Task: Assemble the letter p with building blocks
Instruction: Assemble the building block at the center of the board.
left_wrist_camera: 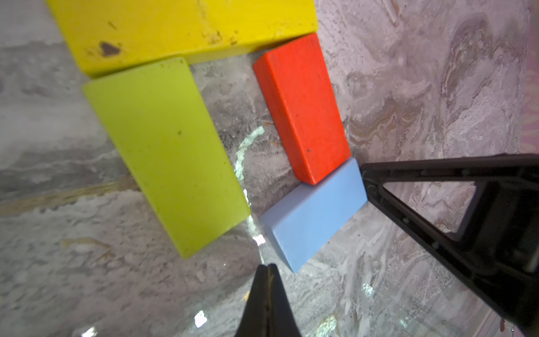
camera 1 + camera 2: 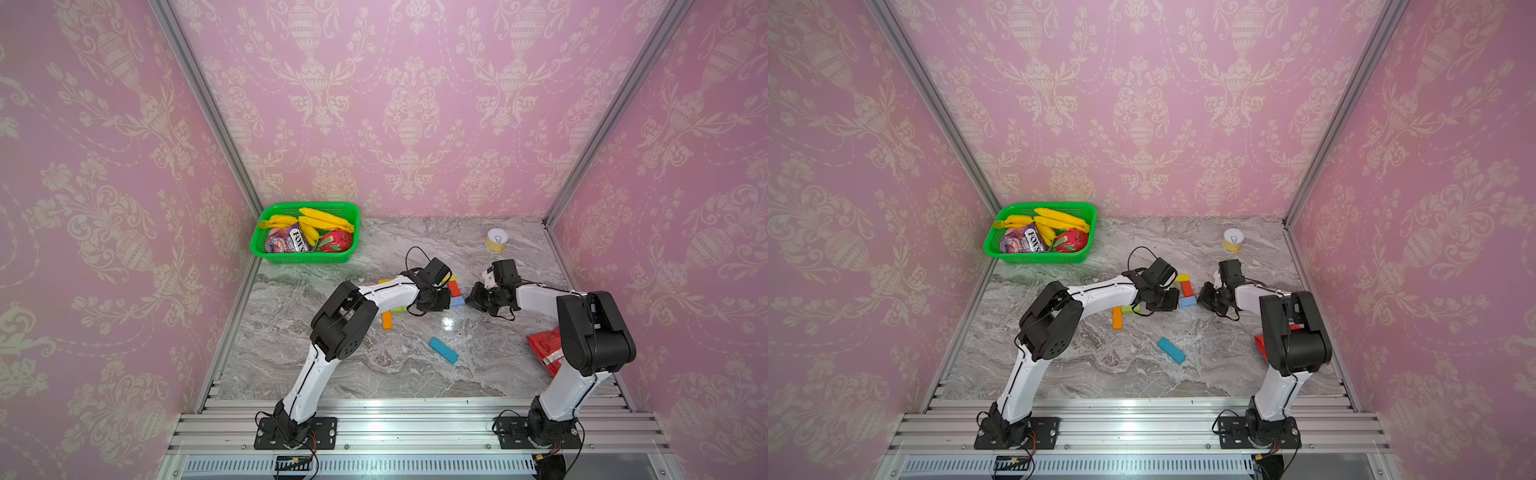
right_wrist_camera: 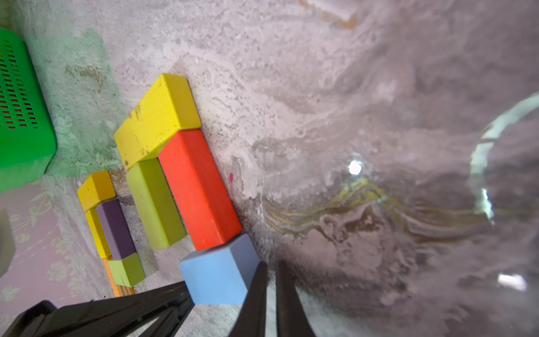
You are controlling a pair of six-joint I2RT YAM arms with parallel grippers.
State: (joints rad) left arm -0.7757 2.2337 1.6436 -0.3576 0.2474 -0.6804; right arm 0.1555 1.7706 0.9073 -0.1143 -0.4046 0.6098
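A light blue block [image 2: 457, 302] lies flat on the marble, end-on to a red block [image 1: 303, 108] that meets a long yellow block [image 1: 180, 29], with a lime green block [image 1: 166, 151] alongside. My left gripper [image 1: 268, 267] is shut and empty, with its tips beside the light blue block's [image 1: 315, 216] near corner. On the opposite side my right gripper [image 3: 271, 264] is shut on nothing, one finger against the light blue block's [image 3: 215, 274] end. Purple [image 3: 115, 227], small yellow [image 3: 96, 189] and small lime [image 3: 127, 270] blocks lie further off. An orange block [image 2: 387, 320] touches the small lime one, and a teal block [image 2: 443, 350] lies apart, nearer the front.
A green basket [image 2: 303, 257] with bananas and a packet stands at the back left. A small yellow can [image 2: 496, 240] stands at the back right. A red snack packet [image 2: 544, 347] lies under my right arm. Pink walls enclose three sides.
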